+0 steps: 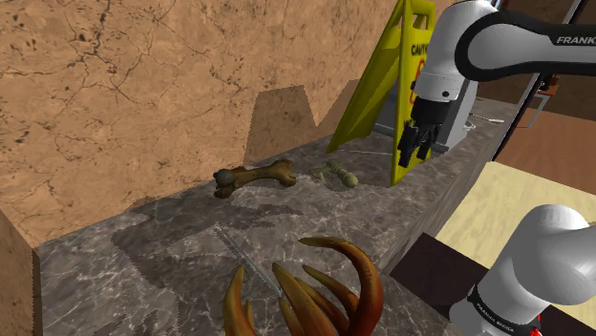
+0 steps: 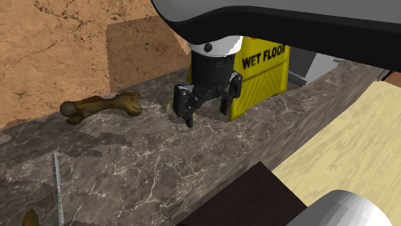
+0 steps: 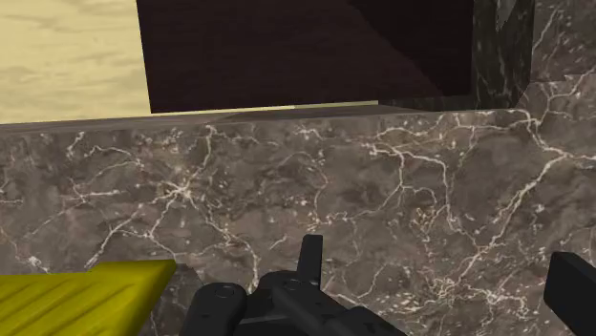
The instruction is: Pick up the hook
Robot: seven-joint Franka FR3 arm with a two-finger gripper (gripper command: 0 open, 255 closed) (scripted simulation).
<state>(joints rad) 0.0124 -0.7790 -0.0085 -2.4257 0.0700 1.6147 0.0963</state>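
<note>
Hovering: end effector (image 2: 207,110) spread | hook (image 1: 340,175): long axis slants down toward shoulder view's right

Bone (image 1: 254,178), yellow sign (image 1: 382,81), marble counter (image 1: 191,248)

Household interior: dark marble counter (image 1: 162,253), yellow wet-floor sign (image 2: 263,72).

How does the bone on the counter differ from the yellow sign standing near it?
The bone is brown and lies flat; the wet floor sign is yellow and stands upright. The bone is far smaller than the sign. The bone's surface is plain, while the sign carries black lettering. Both sit on the dark marbled counter.
</note>
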